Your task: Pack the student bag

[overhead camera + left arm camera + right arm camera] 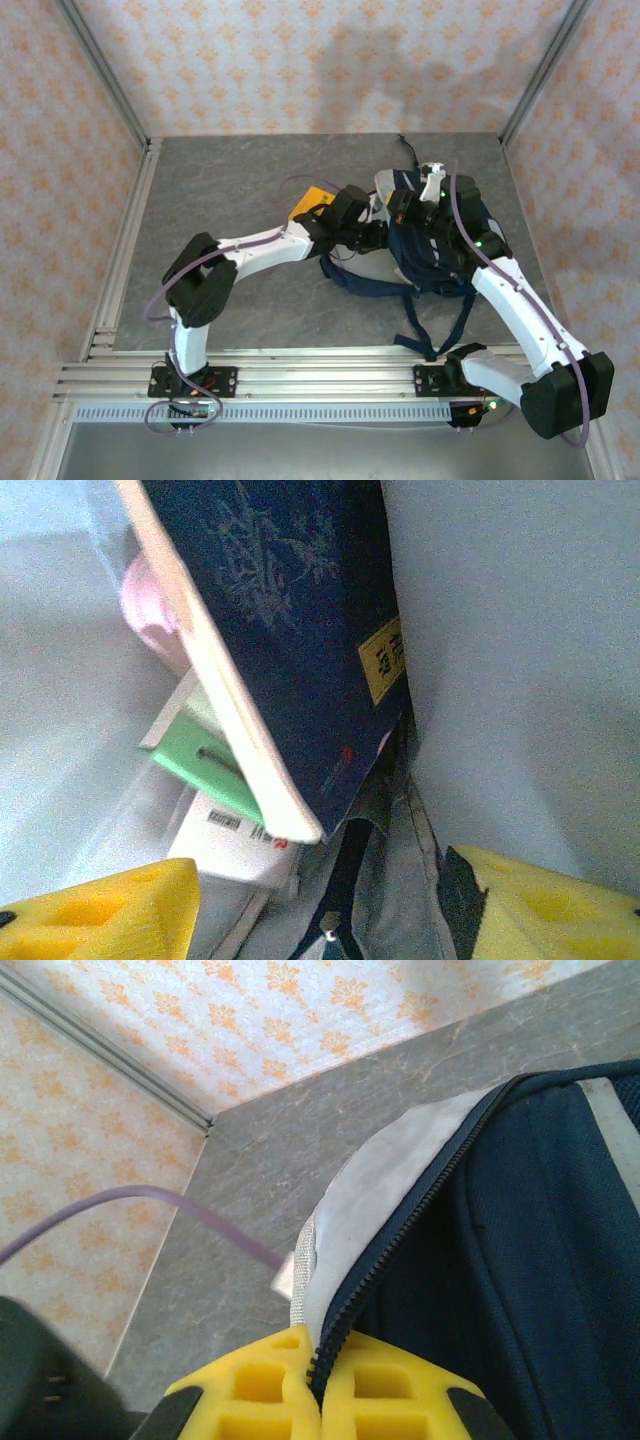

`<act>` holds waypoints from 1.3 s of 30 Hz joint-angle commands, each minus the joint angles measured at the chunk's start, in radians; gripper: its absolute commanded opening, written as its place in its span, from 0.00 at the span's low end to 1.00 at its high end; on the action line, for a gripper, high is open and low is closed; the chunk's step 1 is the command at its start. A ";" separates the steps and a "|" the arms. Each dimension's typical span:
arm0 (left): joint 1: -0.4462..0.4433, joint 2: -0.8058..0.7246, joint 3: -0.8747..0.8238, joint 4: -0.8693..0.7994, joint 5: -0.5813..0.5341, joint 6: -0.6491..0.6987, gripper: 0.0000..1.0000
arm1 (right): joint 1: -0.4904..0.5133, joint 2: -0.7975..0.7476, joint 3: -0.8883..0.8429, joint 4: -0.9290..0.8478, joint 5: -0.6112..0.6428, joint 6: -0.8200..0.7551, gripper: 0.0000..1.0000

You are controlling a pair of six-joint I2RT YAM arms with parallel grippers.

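The navy-blue student bag point(450, 250) lies at the right of the table with its mouth facing left. My left gripper point(384, 224) is inside that mouth, and its yellow fingers point(110, 910) stand wide apart with nothing between them. Just ahead of it in the bag are a dark blue book point(300, 630) with a yellow label, a green item point(205, 755), a white box with a barcode point(235, 835) and something pink point(150, 605). My right gripper point(320, 1360) is shut on the zipper edge of the bag point(520, 1240), holding the flap up point(432, 190).
An orange flat item point(312, 200) lies on the table under my left arm. The bag's dark straps point(430, 320) trail toward the near rail. A purple cable point(150, 1205) crosses the right wrist view. Patterned walls close in three sides.
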 commanded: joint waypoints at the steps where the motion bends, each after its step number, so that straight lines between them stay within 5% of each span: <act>1: 0.023 -0.112 -0.048 -0.040 -0.019 0.071 0.66 | 0.001 -0.021 -0.007 0.012 0.046 -0.030 0.00; 11: 0.067 -0.414 -0.270 -0.157 -0.080 0.178 0.66 | 0.001 -0.039 -0.044 0.038 0.058 -0.007 0.00; 17: 0.109 -0.620 -0.361 -0.334 -0.161 0.243 0.66 | 0.006 0.062 0.048 -0.118 0.021 -0.008 0.00; 26: 0.190 -0.936 -0.499 -0.609 -0.281 0.323 0.67 | 0.107 0.110 0.128 -0.446 0.524 -0.201 0.01; 31: 0.276 -1.014 -0.510 -0.696 -0.304 0.392 0.67 | 0.132 0.127 0.143 -0.421 0.381 -0.207 0.32; 33: 0.292 -1.022 -0.526 -0.713 -0.291 0.397 0.67 | 0.150 0.162 0.218 -0.439 0.289 -0.201 0.37; 39: 0.293 -1.061 -0.508 -0.780 -0.287 0.418 0.67 | 0.257 0.288 0.418 -0.460 0.272 -0.215 0.47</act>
